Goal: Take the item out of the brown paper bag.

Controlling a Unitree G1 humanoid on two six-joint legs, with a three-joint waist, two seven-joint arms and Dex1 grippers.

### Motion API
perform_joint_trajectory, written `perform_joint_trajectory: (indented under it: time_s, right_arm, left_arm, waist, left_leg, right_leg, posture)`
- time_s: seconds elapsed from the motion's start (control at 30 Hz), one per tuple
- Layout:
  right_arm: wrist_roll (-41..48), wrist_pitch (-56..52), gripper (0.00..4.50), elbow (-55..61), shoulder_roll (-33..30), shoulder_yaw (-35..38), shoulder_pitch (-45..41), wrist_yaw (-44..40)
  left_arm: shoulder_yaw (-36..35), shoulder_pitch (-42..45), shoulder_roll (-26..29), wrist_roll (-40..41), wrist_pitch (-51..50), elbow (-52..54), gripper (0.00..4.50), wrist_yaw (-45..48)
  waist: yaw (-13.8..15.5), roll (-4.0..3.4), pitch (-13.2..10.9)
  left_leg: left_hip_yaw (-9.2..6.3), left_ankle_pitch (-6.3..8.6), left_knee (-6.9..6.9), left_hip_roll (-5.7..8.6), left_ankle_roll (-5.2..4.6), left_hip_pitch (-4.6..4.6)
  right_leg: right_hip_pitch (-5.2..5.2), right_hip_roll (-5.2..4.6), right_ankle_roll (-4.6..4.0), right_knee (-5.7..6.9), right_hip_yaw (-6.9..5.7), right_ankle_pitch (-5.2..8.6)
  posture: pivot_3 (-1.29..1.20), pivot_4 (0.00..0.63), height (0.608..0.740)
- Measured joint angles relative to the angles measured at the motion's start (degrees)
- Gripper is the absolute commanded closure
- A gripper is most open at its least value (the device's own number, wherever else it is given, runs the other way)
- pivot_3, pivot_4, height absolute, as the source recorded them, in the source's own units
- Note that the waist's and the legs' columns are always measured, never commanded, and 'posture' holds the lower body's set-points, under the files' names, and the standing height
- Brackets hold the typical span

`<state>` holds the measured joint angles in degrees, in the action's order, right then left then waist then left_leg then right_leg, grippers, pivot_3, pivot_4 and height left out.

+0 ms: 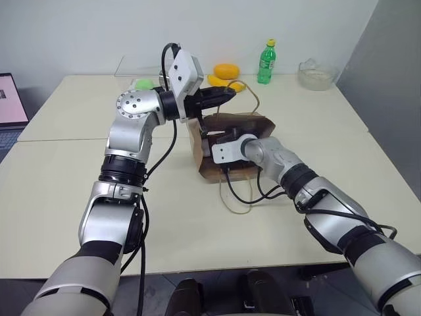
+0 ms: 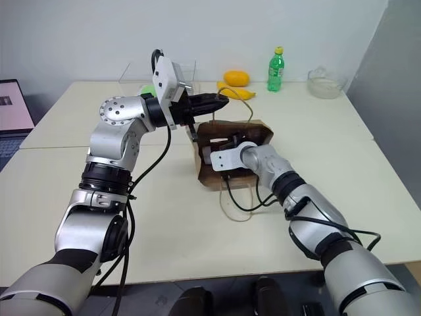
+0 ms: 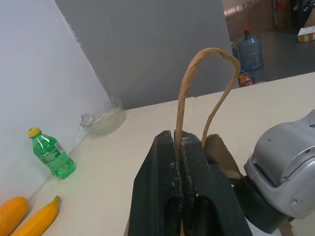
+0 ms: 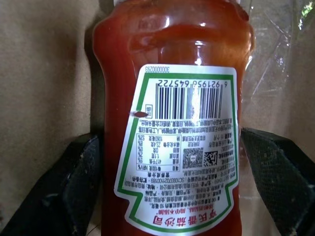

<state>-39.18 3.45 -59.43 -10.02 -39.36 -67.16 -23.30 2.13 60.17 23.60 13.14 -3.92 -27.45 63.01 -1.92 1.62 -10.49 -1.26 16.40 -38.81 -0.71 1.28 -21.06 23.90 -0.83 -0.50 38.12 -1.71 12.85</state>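
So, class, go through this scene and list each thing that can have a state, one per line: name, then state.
brown paper bag: standing on the table, mouth open, one handle pinched.
left gripper: shut on the bag's handle.
right gripper: inside the bag, open, fingers either side of the red bottle.
red bottle: inside the bag, not yet gripped.
green bottle: upright, capped.

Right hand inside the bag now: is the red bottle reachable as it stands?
Probably yes. The left hand holds the brown paper bag by a handle, mouth open. The right hand is inside, open, one finger each side of the red bottle, nothing between.
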Motion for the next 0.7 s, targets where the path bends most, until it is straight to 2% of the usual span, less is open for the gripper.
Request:
perform_joint_trajectory:
  time_s: [0.07, 0.17, 0.23, 0.47, 0.7]
  right_arm:
    - [0.0, 0.3, 0.22, -1.3, 0.6, 0.1, -0.5, 0.1]
    - [0.0, 0.7, 0.99, -3.1, 1.4, 0.4, -0.9, -0.1]
    - [0.0, 1.1, 1.21, -3.5, 1.5, 1.1, -0.9, -0.1]
    - [0.2, 2.4, 1.22, 2.0, -1.1, 2.7, 1.4, -1.8]
    - [2.3, 1.2, 1.22, 22.1, -8.4, 5.3, 10.0, -10.3]
  left_arm:
    - [0.0, 0.0, 0.0, 0.0, -0.4, 0.0, 4.5, 0.0]
    - [0.0, 0.0, 0.0, 0.0, -0.7, 0.0, 4.5, -0.1]
    - [0.0, -0.1, 0.0, 0.0, -0.8, 0.1, 4.5, -0.1]
    - [-0.1, -1.1, 0.9, 0.0, -0.7, 0.4, 4.5, -0.2]
    - [-0.2, -1.1, 1.4, 0.0, -0.7, 0.5, 4.5, -0.6]
  waist:
    - [0.0, 0.0, 0.0]
    - [0.0, 0.0, 0.0]
    - [0.0, 0.0, 0.0]
    - [0.1, -0.01, 0.0]
    - [0.2, -0.01, 0.0]
  left_leg:
    - [0.01, 0.0, 0.03, -0.01, 0.0, 0.18]
    - [0.03, 0.0, 0.04, -0.03, 0.0, 0.22]
    - [0.06, 0.0, 0.04, -0.04, 0.0, 0.23]
    - [0.1, 0.0, 0.06, -0.07, 0.0, 0.05]
    - [0.1, 0.01, 0.05, -0.07, -0.01, -0.55]
  right_leg:
    - [-0.16, 0.03, 0.02, -0.02, 0.03, 0.01]
    - [-0.16, 0.09, 0.02, -0.01, 0.09, 0.02]
    - [-0.16, 0.1, 0.02, 0.0, 0.15, 0.01]
    - [0.01, 0.09, 0.02, -0.04, 0.23, 0.01]
    - [0.52, 0.0, -0.13, -0.09, 0.24, -0.09]
  posture:
    - [0.0, 0.15, 0.74]
    - [0.0, 0.15, 0.74]
    - [0.0, 0.15, 0.74]
    - [0.0, 0.15, 0.74]
    - [0.0, 0.15, 0.74]
